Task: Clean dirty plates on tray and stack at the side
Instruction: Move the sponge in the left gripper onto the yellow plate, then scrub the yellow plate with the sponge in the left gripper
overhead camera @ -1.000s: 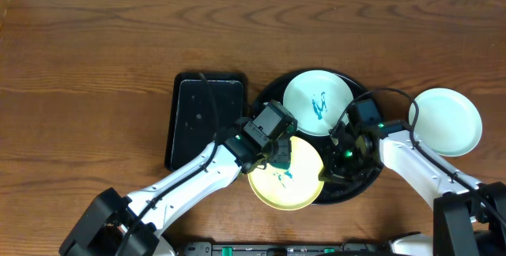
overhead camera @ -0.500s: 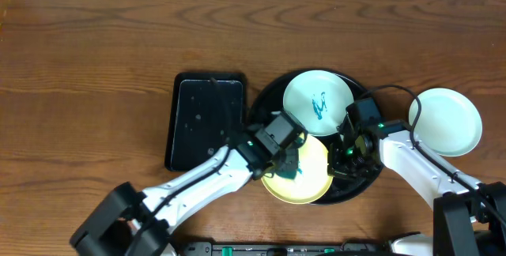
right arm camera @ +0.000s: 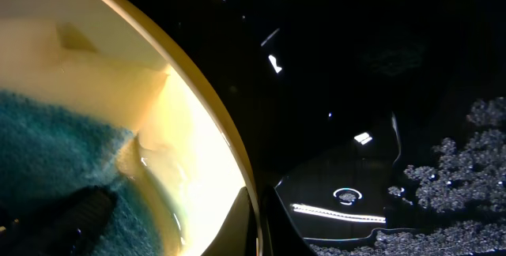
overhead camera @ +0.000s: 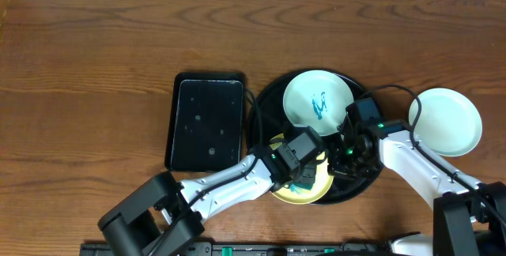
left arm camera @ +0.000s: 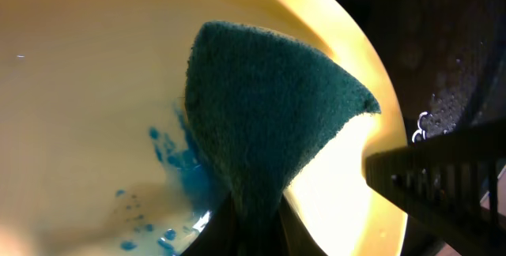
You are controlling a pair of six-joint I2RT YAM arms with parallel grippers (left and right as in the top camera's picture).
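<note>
down on the tray (overhead camera: 265, 102), yellow plate (left arm camera: 79, 90) under green sponge (left arm camera: 269, 122) pinched by left gripper (overhead camera: 302, 178) (right gripper (overhead camera: 345, 155) seemingly clamped on rim)

This is looking like a robotics lab bench: the left arm (overhead camera: 225, 183) and right arm (overhead camera: 415, 160) are reaching in from seven and five o'clock over a wood-grain table (overhead camera: 87, 74), a black cable (overhead camera: 391, 91) trailing.

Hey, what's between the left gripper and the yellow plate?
A green sponge, pinched by the left gripper and pressed on the yellow plate; the left wrist view shows it.
</note>
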